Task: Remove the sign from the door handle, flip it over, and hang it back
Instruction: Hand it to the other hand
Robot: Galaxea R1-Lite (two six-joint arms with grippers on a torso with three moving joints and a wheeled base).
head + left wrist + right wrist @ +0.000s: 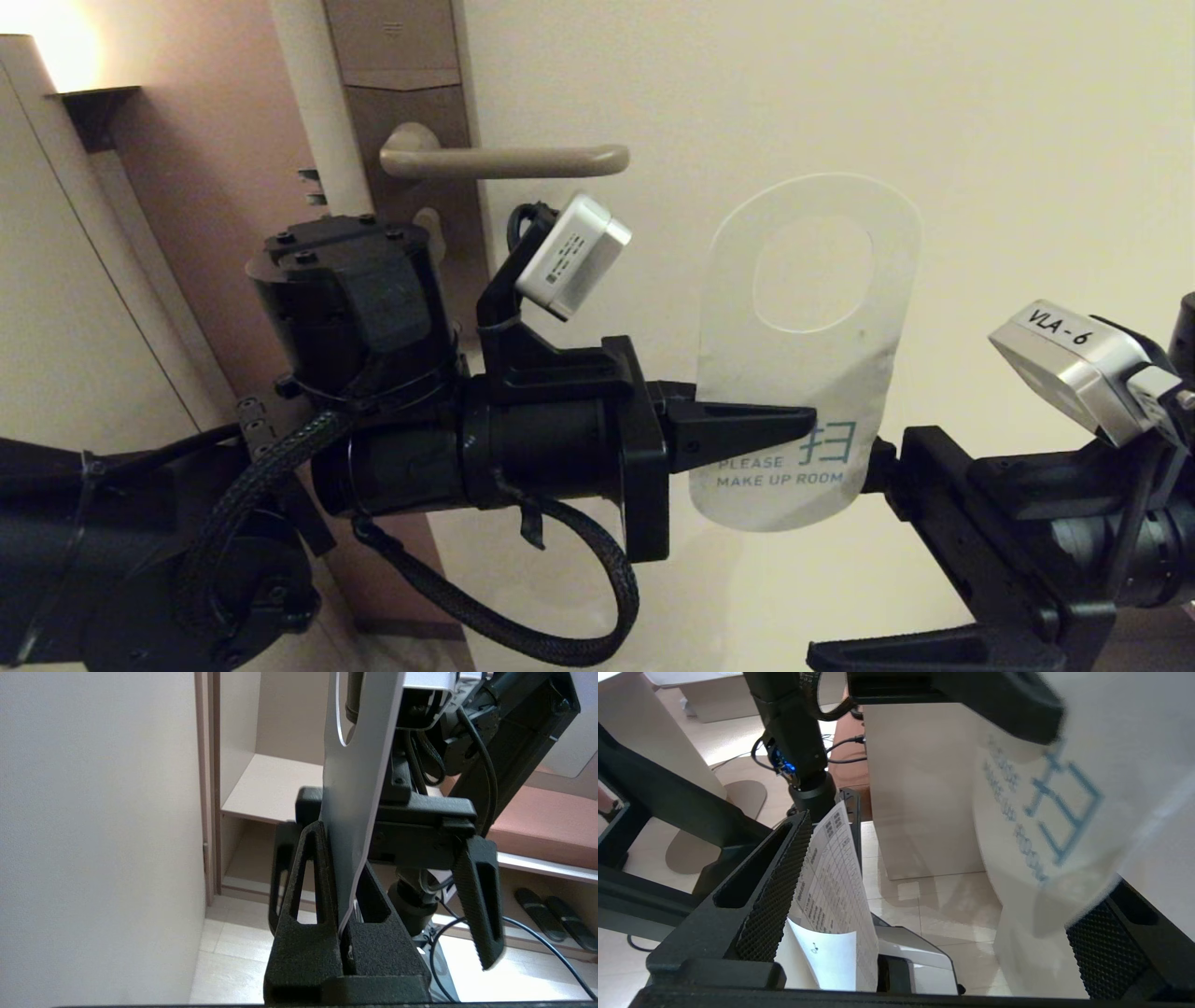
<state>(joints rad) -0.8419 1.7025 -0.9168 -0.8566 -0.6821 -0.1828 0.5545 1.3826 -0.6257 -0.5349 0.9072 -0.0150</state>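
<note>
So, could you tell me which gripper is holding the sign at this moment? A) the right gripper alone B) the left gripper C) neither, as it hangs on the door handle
B: the left gripper is pinched shut on the sign, while the right gripper's jaws stand open around it.

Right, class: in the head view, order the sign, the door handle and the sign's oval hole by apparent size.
1. Sign.
2. Door handle, though it is farther from the camera.
3. Oval hole.
</note>
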